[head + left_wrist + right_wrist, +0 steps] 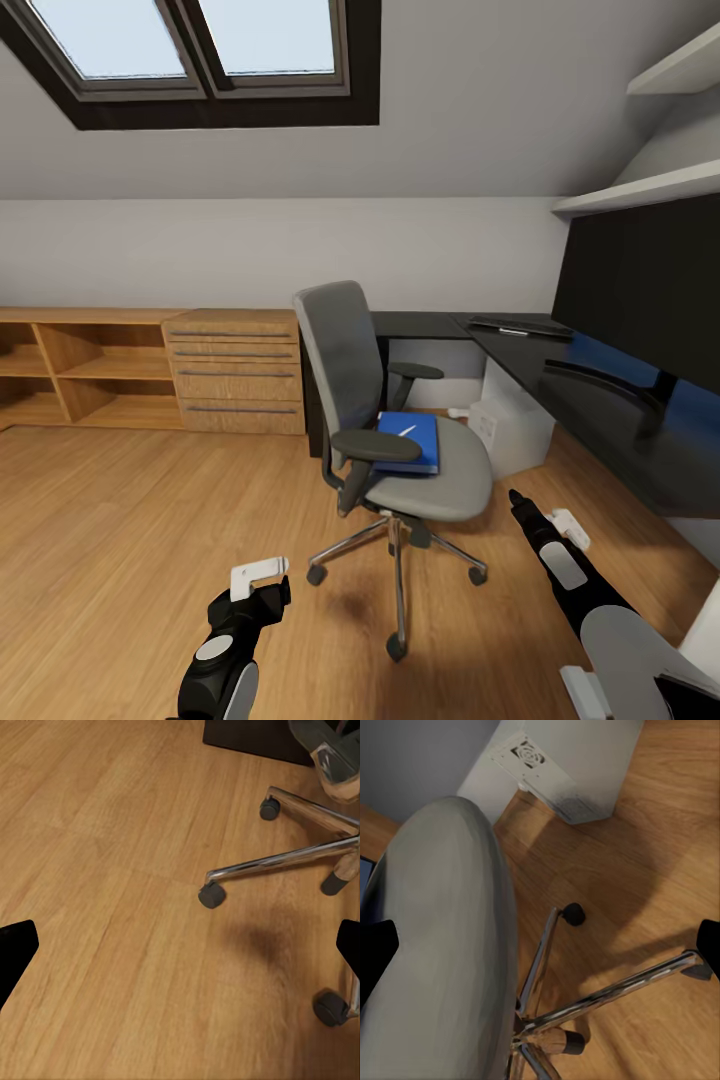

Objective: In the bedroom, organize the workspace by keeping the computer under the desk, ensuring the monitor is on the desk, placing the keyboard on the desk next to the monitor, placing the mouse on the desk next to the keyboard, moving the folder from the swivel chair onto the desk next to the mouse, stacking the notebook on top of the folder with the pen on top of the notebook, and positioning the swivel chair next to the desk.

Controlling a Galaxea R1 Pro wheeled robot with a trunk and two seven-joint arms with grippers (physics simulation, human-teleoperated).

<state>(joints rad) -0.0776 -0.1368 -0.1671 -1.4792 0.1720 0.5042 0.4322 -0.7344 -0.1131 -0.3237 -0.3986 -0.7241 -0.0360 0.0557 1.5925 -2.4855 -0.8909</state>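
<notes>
While both jaws gape empty, folder (pixel 410 441) lies on swivel chair (pixel 385 420).

No legible text or labels anywhere.

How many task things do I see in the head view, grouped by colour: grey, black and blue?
Grey: 2, the chair and the computer.
Black: 3, the desk, the monitor and the keyboard.
Blue: 1, the folder on the chair seat.
Total: 6.
</notes>
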